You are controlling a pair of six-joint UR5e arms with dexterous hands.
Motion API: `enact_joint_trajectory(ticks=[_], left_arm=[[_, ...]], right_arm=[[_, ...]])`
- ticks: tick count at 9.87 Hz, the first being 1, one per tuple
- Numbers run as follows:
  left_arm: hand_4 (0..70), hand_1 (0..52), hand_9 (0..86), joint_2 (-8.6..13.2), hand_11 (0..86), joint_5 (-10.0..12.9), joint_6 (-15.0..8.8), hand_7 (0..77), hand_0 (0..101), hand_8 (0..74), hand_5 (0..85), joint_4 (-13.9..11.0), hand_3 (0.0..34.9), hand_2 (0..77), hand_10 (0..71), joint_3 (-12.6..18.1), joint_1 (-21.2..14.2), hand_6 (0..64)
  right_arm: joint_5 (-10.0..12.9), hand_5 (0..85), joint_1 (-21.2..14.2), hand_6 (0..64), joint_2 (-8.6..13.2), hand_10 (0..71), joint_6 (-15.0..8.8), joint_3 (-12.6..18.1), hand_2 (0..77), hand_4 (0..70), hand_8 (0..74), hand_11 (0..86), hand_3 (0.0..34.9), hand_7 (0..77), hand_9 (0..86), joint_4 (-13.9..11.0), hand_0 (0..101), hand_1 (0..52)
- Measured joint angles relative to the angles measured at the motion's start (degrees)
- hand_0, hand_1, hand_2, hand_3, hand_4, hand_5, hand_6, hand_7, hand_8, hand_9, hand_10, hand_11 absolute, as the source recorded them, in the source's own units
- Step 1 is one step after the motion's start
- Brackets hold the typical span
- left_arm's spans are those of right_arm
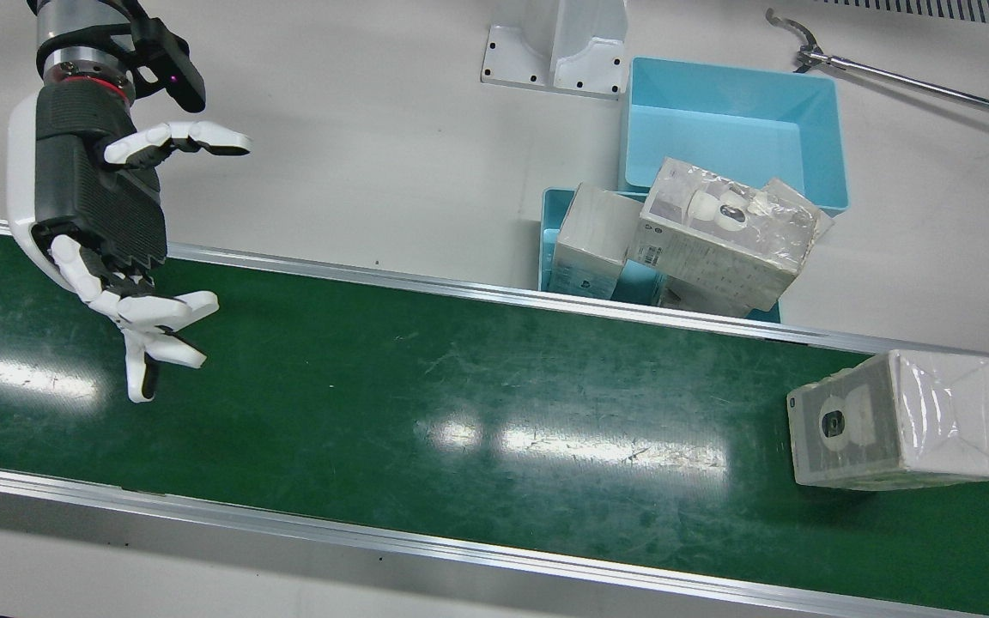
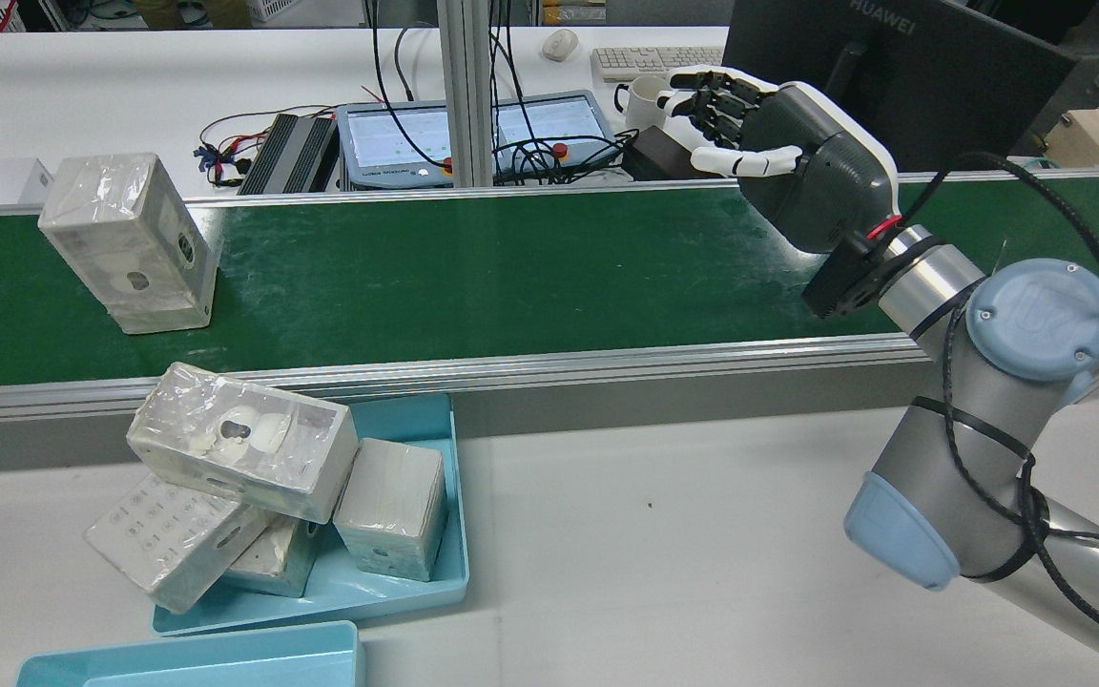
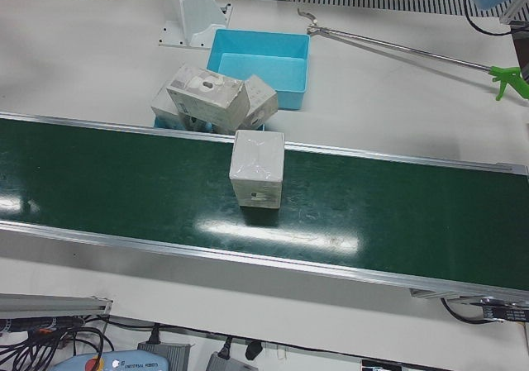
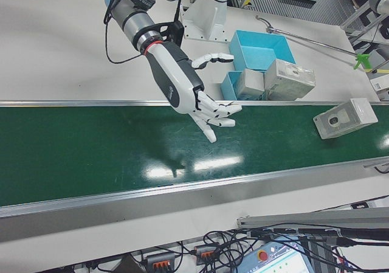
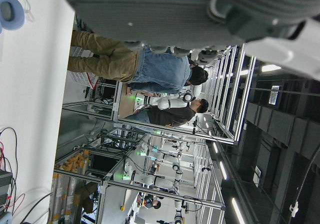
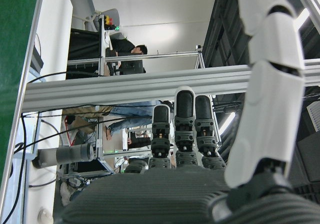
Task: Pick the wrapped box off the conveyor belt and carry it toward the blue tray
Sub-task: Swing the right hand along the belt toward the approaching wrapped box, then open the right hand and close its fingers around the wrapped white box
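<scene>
The wrapped box lies alone on the green conveyor belt, white and covered in clear film. My right hand hovers open over the belt's other end, fingers spread, far from the box and holding nothing. The shallow blue tray sits beside the belt on the robot's side and holds several wrapped boxes in a loose pile. The grey palm of my left hand shows, in its own view, with part of its thumb and bits of its fingers.
A deeper blue bin stands just behind the tray. A long metal reach-grabber lies on the white table beside it. An arm pedestal is bolted close to the bin. People stand in the background.
</scene>
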Motion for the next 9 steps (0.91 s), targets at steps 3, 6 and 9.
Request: enact_joint_trajectory(ticks=[3,6,9], left_arm=[[0.5,0.0,0.0,0.0,0.5,0.0,0.0,0.5,0,0.5,1.1,0.0,0.0,1.1,0.5,0.0,0.0,0.5],[0.0,0.0,0.0,0.0,0.5,0.0,0.0,0.5,0,0.5,1.1,0.0,0.0,0.5,0.0,0.0,0.0,0.0],[0.0,0.0,0.0,0.0,0.5,0.0,0.0,0.5,0,0.5,1.1,0.0,0.0,1.1,0.0,0.0,0.0,0.5]], right_arm=[[-4.1,34.9,1.4,20.7,1.9,0.0,-0.2,-3.6,16.9,18.0,25.1,1.1,0.0,54.0,23.5,5.2,45,12.0],[-4.8,15.8,-0.2,6.0,9.4,0.0,-0.3,-9.7,9.8,7.6,2.2,1.1,0.0,30.5,1.6,1.7,50,16.4],[-2.7,13.1,-4.1,5.5,17.5,0.0,-1.6,-17.0,12.0,7.6,1.6,1.1,0.0,9.8,3.3,1.1,49,16.4]])
